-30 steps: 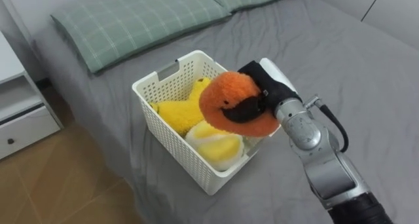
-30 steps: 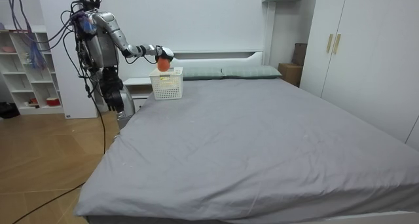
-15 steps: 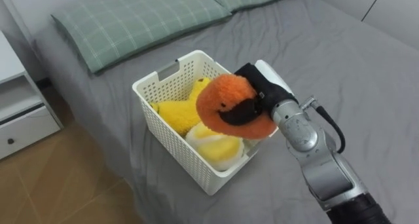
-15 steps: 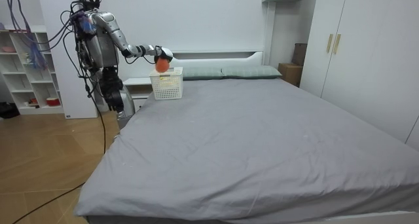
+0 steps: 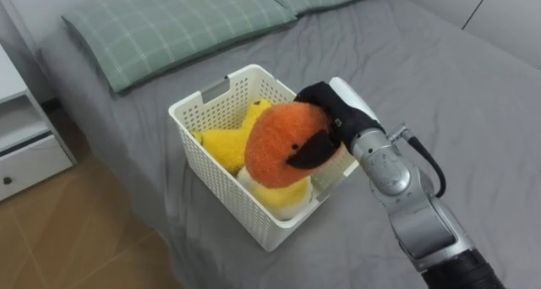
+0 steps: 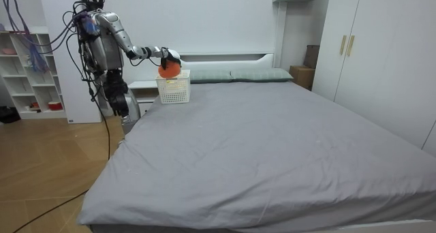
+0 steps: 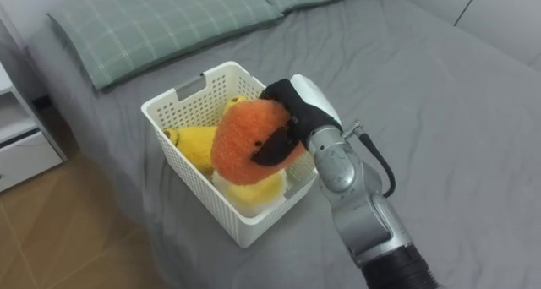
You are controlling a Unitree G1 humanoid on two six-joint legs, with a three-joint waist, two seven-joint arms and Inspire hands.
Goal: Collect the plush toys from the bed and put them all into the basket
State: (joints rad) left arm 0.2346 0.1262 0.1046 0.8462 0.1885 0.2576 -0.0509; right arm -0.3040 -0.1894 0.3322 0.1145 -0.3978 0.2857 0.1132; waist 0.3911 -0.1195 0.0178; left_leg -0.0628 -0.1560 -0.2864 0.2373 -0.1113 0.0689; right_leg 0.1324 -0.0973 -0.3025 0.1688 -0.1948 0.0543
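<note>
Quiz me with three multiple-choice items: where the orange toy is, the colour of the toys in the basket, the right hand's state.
1. The orange toy is: A on a pillow; B held over the basket; C on the floor.
2. The toys in the basket are: A yellow; B blue; C green.
3. The right hand is: A open; B shut, empty; C shut on the orange toy.
B: it hangs at the basket's mouth. A: those under it are yellow. A: fingers are opening round it.
</note>
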